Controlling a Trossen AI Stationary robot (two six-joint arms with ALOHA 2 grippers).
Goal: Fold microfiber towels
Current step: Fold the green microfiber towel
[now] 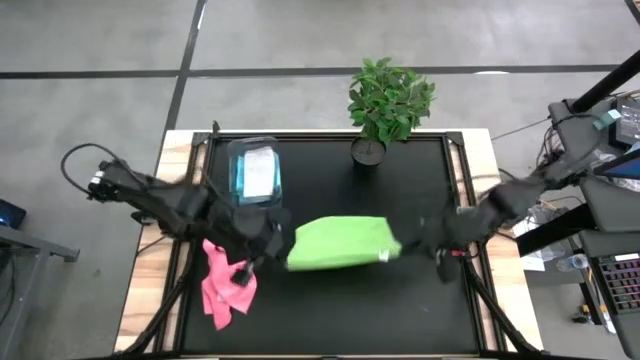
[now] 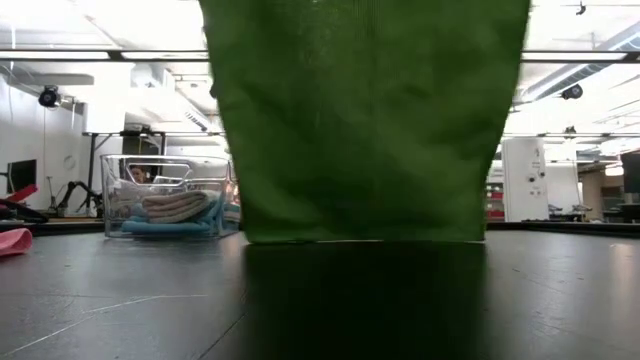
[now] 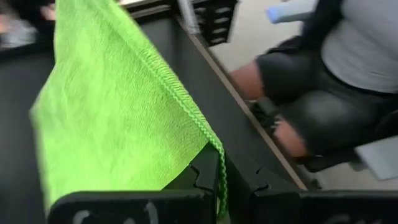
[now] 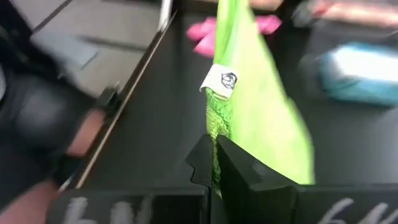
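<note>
A lime green microfiber towel (image 1: 340, 243) hangs spread between my two grippers over the middle of the black table. My left gripper (image 1: 272, 240) is shut on its left end, my right gripper (image 1: 410, 243) on its right end. In the low view the green towel (image 2: 370, 120) hangs as a wide sheet. Its lower edge (image 2: 365, 238) touches the table. A crumpled pink towel (image 1: 226, 282) lies on the table at the near left. Folded blue and pale towels (image 2: 175, 208) lie in the clear bin. My left gripper pinches the green towel's stitched edge at a top corner (image 3: 216, 163) between its two fingers, which slant down from the table's left. The cloth hangs away below the hold. My right gripper pinches the other top corner (image 4: 215, 127), just under the white tag (image 4: 221, 81), between its two fingers, slanting down from the table's right. The towel hangs below the fingers.
The clear plastic bin (image 1: 253, 172) stands at the far left of the table and a potted plant (image 1: 385, 100) at the far middle. A seated person (image 3: 323, 93) is just beyond the table's near edge.
</note>
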